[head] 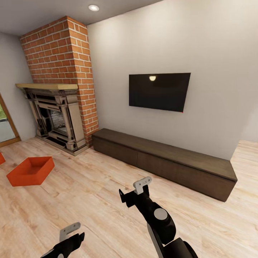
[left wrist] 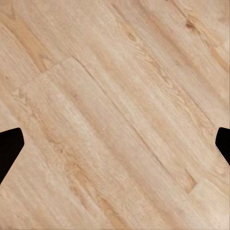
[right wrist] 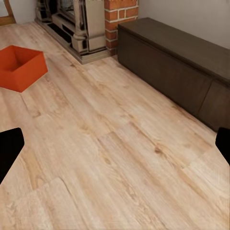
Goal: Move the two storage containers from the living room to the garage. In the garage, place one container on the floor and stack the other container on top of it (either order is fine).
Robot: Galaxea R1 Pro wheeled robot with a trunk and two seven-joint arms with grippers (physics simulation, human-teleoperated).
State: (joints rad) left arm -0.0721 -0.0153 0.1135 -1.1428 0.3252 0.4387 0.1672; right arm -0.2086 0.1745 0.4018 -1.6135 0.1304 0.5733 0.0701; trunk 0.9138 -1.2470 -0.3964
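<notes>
Light wood plank floor [head: 107, 186] holds the orange-red rectangular bin [head: 31, 170] near the red brick fireplace [head: 59, 79], so with both claws spread empty, you risk nudging it on approach.

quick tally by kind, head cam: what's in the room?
Orange-red rectangular storage bins: 2, one whole, one sliver at the frame edge
Red brick fireplace: 1
Black wall-mounted TV: 1
Long dark wood low cabinet: 1
Round ceiling light: 1
Total: 6
</notes>
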